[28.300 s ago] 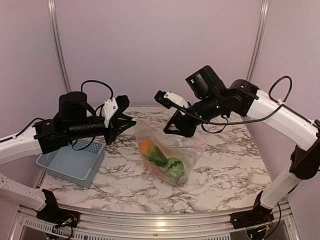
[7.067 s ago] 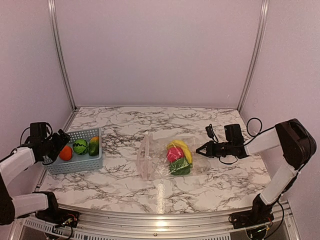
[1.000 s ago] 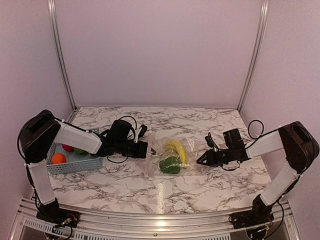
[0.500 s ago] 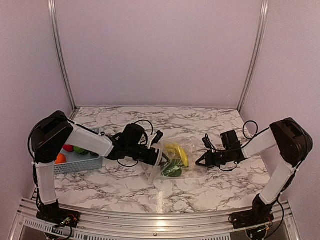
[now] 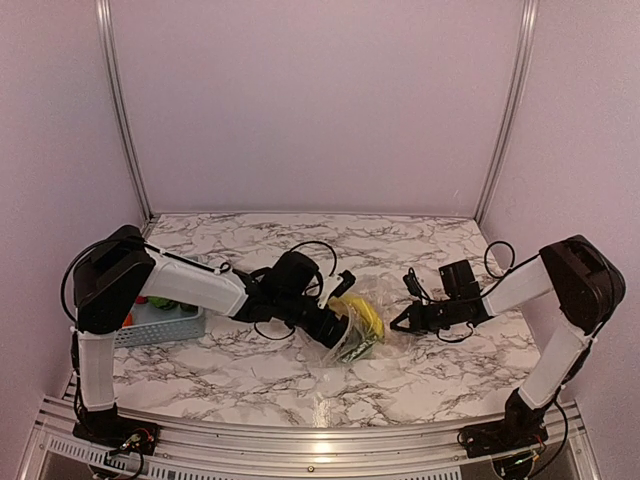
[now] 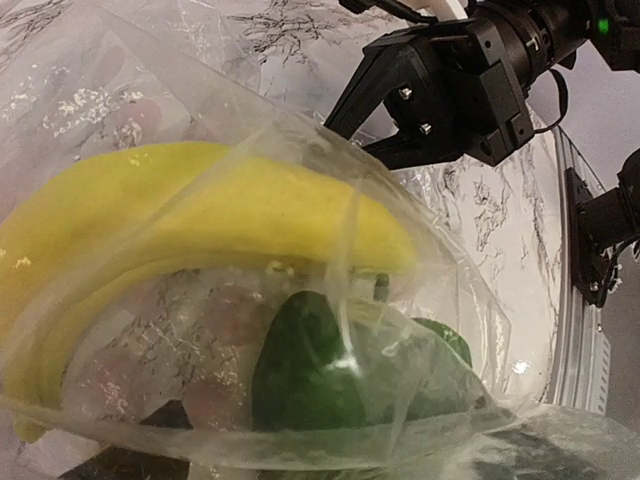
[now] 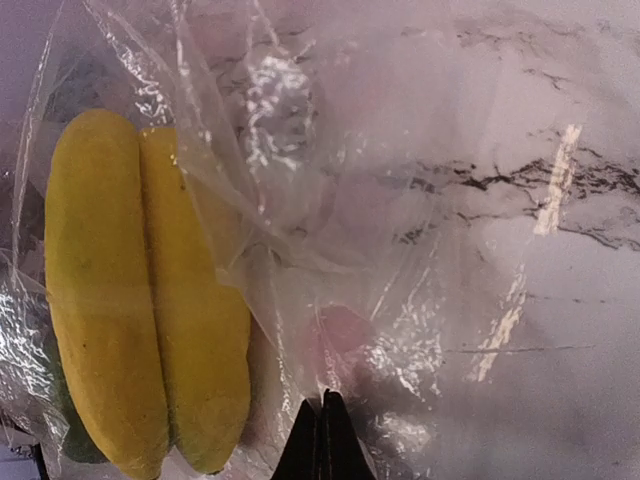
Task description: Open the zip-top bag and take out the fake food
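Counter (image 5: 440,270): marbled; basket (image 5: 170,326) partly hidden by left arm.
Zip-top bag (image 5: 388,300): one; bananas (image 5: 365,315), two; green vegetable (image 5: 362,350), one.
Left tool (image 5: 338,322): spread, inside bag.
Right tool (image 5: 400,322): pressed together on bag edge.

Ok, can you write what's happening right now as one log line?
left gripper: open, at zip-top bag mouth | right gripper: shut on bag's edge | inside: two bananas, green vegetable

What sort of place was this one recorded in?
Probably a lab robot cell: the left arm and right arm mounted at a marble-patterned table, plain walls with aluminium posts, toy food in a zip-top bag.
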### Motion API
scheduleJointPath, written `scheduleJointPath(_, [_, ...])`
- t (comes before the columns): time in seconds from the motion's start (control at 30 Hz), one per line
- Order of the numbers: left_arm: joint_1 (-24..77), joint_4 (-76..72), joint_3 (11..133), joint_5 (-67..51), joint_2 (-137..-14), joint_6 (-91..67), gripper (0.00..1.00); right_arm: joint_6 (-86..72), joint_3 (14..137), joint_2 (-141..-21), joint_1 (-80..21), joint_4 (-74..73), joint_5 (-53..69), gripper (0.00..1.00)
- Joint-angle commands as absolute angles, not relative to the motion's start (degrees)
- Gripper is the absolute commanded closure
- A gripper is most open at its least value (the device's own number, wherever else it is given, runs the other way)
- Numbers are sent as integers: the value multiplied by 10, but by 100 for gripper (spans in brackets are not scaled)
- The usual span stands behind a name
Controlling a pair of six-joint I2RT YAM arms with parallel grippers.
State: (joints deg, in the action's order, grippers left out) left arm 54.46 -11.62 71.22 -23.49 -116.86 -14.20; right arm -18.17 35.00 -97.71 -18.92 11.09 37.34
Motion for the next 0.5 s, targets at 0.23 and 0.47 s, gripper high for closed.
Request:
scheduleJointPath(0.23, [576, -15, 721, -8, -1204, -72, 1, -179, 363, -976, -197, 79, 347, 100])
scheduleJointPath(0.47, [547, -132, 583, -13, -1093, -107, 1, -172, 365, -966, -191, 71, 334, 100])
